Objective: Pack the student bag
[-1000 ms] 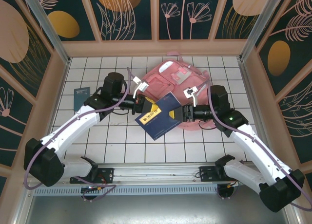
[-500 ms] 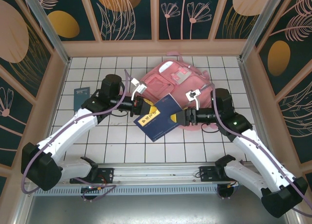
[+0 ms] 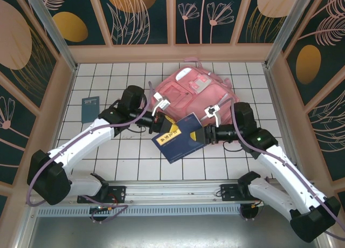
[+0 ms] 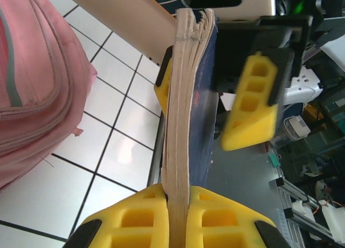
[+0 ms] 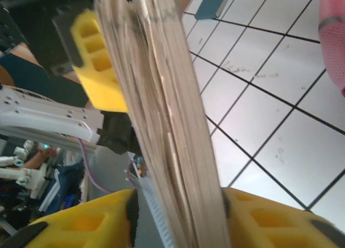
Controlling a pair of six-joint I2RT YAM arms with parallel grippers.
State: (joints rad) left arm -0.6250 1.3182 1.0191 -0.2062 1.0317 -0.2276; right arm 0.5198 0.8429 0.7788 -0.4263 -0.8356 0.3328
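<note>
The student bag point(image 3: 194, 89) is a big pink backpack lying flat at the back middle of the tiled floor; its edge also shows as pink fabric point(image 4: 32, 81). A blue book with a yellow label point(image 3: 180, 137) hangs above the tiles in front of it. My left gripper point(image 3: 161, 125) is shut on the book's page edge point(image 4: 183, 113), its yellow fingers point(image 4: 140, 218) pressing both sides. My right gripper point(image 3: 206, 133) straddles the opposite edge point(image 5: 167, 108). One finger point(image 5: 264, 215) touches the pages, while a gap shows beside the other finger point(image 5: 91, 224).
A small dark blue booklet point(image 3: 90, 108) lies on the tiles at the left, also seen as a blue corner point(image 5: 213, 2). Patterned walls close in the floor on three sides. The metal rail point(image 3: 172, 197) with the arm bases runs along the near edge.
The book has swung down and to the right, toward the near edge, with both grippers following it. The left arm has reached further right.
</note>
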